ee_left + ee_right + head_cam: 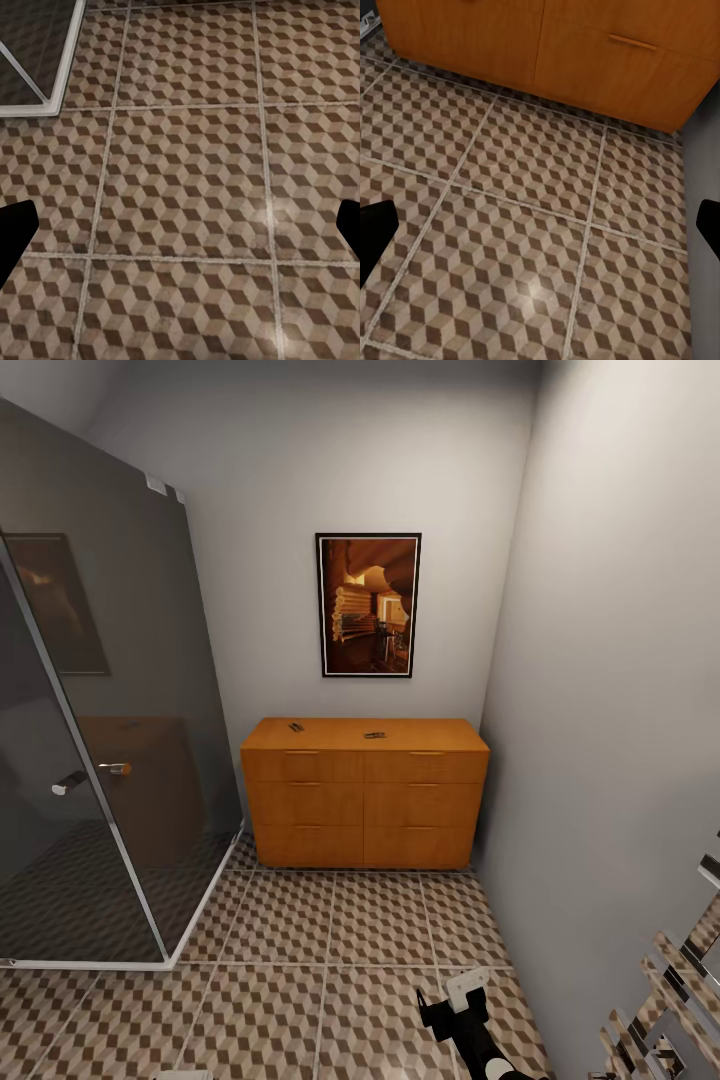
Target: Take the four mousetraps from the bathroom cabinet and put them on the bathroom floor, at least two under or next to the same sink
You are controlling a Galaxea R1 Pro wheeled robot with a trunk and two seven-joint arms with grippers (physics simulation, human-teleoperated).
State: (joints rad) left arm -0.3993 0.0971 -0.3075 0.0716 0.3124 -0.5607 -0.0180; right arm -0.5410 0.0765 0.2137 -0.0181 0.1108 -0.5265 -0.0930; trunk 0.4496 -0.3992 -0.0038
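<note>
Facing the cabinet [365,790] against the far wall, the robot is about halfway — two small dark mousetraps [375,735] lie on its top, the other two already taken off it. Both the right gripper [455,1010] and the left gripper [180,225] hang spread apart, empty, over tiles.

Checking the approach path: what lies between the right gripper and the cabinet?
Bare patterned bathroom floor alone separates the right gripper from the cabinet, in head and right wrist views.
</note>
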